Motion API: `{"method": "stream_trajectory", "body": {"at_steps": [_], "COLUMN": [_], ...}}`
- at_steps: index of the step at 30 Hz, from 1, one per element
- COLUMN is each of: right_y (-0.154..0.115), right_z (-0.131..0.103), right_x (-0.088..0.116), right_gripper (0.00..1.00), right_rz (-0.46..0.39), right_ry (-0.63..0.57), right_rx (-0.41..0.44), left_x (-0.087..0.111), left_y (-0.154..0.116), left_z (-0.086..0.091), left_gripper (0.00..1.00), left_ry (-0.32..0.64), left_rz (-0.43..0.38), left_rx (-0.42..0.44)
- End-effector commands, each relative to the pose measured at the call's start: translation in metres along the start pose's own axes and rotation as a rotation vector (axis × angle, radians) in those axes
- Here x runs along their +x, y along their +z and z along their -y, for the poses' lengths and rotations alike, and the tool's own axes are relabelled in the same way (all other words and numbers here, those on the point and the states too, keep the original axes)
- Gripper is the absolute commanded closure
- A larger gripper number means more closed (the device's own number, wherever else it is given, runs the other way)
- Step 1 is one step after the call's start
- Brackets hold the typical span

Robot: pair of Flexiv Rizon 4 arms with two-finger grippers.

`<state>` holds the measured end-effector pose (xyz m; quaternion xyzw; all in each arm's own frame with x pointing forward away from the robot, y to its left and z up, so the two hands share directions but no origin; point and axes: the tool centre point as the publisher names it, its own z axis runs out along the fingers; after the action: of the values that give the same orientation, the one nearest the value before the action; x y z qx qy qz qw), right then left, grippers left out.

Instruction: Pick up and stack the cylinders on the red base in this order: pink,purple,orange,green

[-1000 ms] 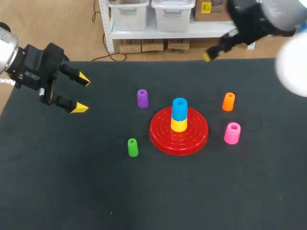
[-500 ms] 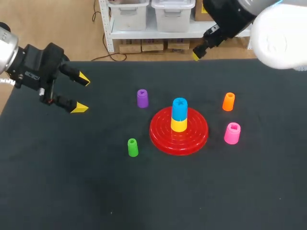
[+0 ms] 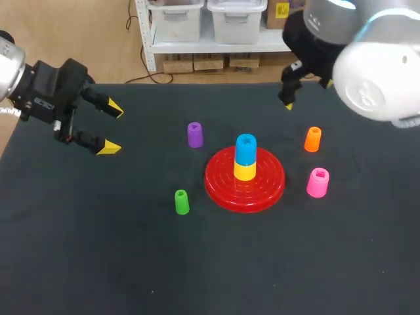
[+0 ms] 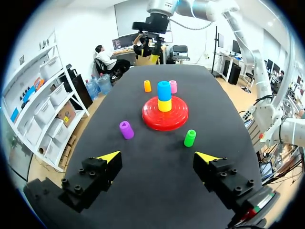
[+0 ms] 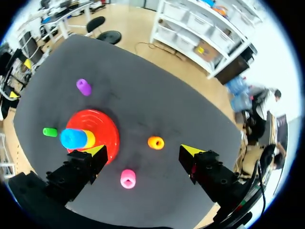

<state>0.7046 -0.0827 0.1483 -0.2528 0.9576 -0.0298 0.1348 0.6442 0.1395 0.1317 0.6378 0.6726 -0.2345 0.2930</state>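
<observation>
A table covered in black cloth (image 3: 210, 262) carries a stacking toy. A round red plastic base (image 3: 245, 182) sits a little right of the surface's middle. A yellow cylinder (image 3: 245, 170) is stacked on the base's centre, with a blue cylinder (image 3: 245, 149) on top of it.

Four loose plastic cylinders stand upright on the surface around the base, none touching it. The pink cylinder (image 3: 317, 182) is just beside the base, on the side toward the right edge. The orange cylinder (image 3: 313, 139) is near the pink one, closer to the far edge. The purple cylinder (image 3: 195, 134) stands on the base's left, toward the far edge. The green cylinder (image 3: 182, 202) stands on the base's left, toward the near edge.

The left gripper (image 3: 111, 128) hangs above the surface near the far left corner, well apart from every cylinder. Its yellow-tipped fingers are spread wide and hold nothing.

The right gripper (image 5: 144, 151) hangs above the surface near the far edge, beyond the base and the orange cylinder. Its fingers are also spread wide and empty. In the right wrist view, the orange and pink cylinders lie below the gap between its fingers, well apart from them.
</observation>
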Motion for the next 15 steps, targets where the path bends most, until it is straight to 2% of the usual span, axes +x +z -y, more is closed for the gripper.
{"method": "stream_trajectory", "body": {"at_steps": [1, 7, 15], "right_y": [0.001, 0.009, 0.023], "right_z": [0.008, 0.015, 0.002], "right_x": [0.028, 0.043, 0.062], "right_gripper": [0.00, 0.00, 0.00], "right_rz": [0.025, 0.014, -0.063], "right_ry": [0.043, 0.106, 0.110], "right_rx": [-0.024, -0.126, -0.134], "left_x": [0.001, 0.001, 0.001], "left_y": [0.000, 0.000, 0.000], "left_z": [0.000, 0.000, 0.000], "left_gripper": [0.00, 0.00, 0.00], "left_ry": [0.002, 0.002, 0.002], "left_rz": [0.003, 0.003, 0.003], "left_rx": [-0.002, -0.002, -0.002]}}
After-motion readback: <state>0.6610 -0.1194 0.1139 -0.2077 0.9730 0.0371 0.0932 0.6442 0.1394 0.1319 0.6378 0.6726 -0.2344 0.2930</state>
